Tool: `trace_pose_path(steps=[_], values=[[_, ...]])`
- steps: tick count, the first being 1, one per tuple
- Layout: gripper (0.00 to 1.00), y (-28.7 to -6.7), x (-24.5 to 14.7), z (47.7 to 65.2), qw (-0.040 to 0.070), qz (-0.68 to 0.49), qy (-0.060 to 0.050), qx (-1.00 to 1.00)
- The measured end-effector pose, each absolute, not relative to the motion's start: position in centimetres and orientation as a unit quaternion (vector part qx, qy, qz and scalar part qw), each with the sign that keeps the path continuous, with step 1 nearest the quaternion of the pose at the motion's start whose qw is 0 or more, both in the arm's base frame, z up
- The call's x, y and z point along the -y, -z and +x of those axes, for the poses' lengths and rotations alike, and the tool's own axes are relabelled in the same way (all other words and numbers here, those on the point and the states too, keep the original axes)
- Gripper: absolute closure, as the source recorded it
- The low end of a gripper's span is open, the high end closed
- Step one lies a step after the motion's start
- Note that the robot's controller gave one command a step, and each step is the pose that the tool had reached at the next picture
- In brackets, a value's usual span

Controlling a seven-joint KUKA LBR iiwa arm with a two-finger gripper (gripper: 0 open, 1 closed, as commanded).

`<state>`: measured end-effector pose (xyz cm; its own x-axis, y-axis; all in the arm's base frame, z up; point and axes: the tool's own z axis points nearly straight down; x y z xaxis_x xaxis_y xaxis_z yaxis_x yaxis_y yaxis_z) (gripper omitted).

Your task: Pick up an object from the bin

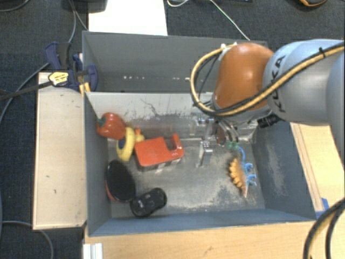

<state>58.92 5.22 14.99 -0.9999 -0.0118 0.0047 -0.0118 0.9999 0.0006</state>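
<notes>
Gripper [207, 147]: above bare bin floor [205, 190]; spread or pinched, cannot tell.
Neighbours: orange block [156, 151] at 9 o'clock, spiky toy [241, 174] at 4.
Do well: centre over one before lowering.

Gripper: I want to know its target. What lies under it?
Under the gripper shows bare bin floor, between an orange block and a spiky orange-and-blue toy. The arm's wrist covers the floor behind it.
</notes>
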Motion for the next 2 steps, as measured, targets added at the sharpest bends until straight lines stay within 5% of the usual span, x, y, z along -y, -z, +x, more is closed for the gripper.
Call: trace_pose_path(steps=[1, 2], values=[[0.00, -15.5, -5.2, 59.1, -0.002, 0.005, 0.000, 1.000], [0.00, -9.1, -12.7, 58.6, 0.000, 0.027, 0.001, 1.000]])
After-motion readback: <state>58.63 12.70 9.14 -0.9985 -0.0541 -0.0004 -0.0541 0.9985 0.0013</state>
